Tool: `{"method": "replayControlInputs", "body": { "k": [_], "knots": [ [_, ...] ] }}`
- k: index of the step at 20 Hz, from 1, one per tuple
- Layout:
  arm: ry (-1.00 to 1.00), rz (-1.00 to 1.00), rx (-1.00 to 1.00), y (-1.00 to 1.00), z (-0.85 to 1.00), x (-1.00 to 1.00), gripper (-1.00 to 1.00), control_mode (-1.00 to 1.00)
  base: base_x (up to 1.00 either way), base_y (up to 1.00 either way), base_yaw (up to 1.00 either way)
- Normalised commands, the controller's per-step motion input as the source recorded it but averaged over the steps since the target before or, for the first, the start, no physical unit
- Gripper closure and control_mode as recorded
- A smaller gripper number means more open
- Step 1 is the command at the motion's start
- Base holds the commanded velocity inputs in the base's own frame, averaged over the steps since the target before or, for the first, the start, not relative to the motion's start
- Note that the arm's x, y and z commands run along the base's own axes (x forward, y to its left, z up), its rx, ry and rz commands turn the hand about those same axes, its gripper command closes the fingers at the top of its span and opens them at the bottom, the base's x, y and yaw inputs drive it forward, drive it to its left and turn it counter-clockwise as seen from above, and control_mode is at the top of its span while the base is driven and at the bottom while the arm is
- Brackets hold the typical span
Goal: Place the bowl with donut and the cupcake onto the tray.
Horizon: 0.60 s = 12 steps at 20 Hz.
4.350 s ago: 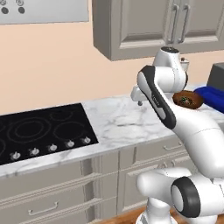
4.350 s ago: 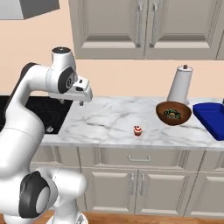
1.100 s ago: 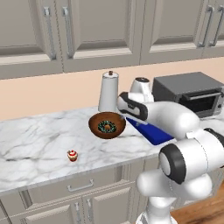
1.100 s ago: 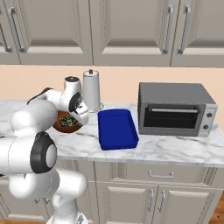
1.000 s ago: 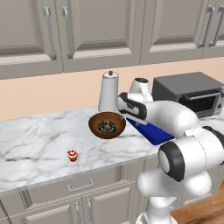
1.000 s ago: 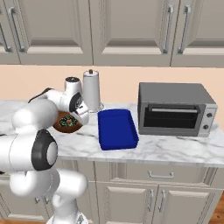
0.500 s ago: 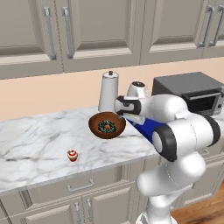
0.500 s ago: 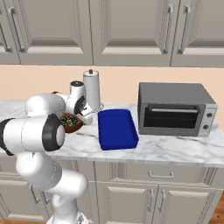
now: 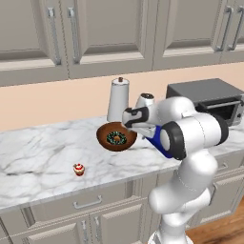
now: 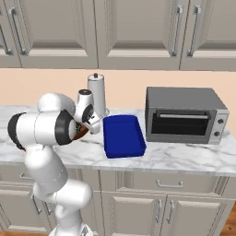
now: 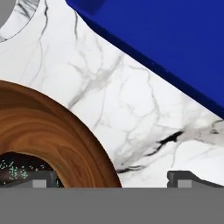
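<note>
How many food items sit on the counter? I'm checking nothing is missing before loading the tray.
2: the donut lies inside the bowl by the paper towel roll; the cupcake stands alone near the counter's front edge.

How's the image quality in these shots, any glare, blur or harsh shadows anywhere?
Left base view: even, flat rendered light, faint shadow under the bowl. Right base view: sharp, no glare on the toaster oven door. Hand view: bowl rim and tray crisp but very close, soft shading, no blur.

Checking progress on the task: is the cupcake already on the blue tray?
No, the cupcake stands on the bare marble counter, well apart from the tray.
</note>
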Motion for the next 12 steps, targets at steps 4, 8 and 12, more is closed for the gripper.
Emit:
{"method": "replayControlInputs", "body": {
  "k": [4,8,12],
  "knots": [
    [0.05,0.0,0.0,0.08,-0.25,0.15,-1.0,-1.0,0.0,0.0,0.0],
    [-0.02,-0.02,0.01,0.09,-0.07,0.06,1.0,-1.0,0.0,0.0,0.0],
    [-0.04,-0.03,0.01,0.06,-0.01,-0.04,1.0,-1.0,0.0,0.0,0.0]
  ]
}}
